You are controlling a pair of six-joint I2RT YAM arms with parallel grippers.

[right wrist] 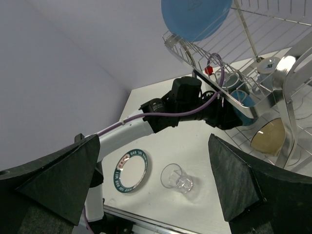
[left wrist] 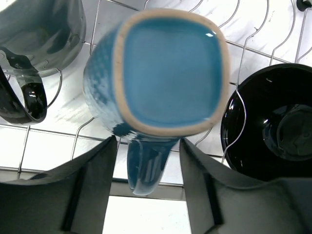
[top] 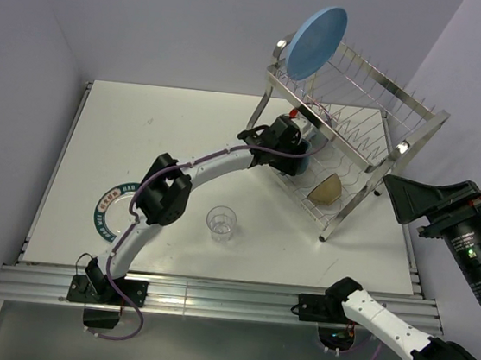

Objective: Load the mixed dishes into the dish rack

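light-blue cup (left wrist: 170,68) upturned on dish rack (left wrist: 48,131) | handle between parted end effector (left wrist: 148,141) fingers | black bowl (left wrist: 273,122) right

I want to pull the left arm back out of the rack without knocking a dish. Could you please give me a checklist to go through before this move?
1. Left claw free of the blue cup: ok, gaps show on both sides of the handle.
2. Cup steady, bottom up, in the rack: cannot tell, its mouth is hidden.
3. Room at the sides: not ok, I think; the dark mug and black bowl sit close by.
4. Right claw out of the way: ok, open, empty, away from the rack.
5. All dishes loaded: not ok, the glass and white plate lie on the table.
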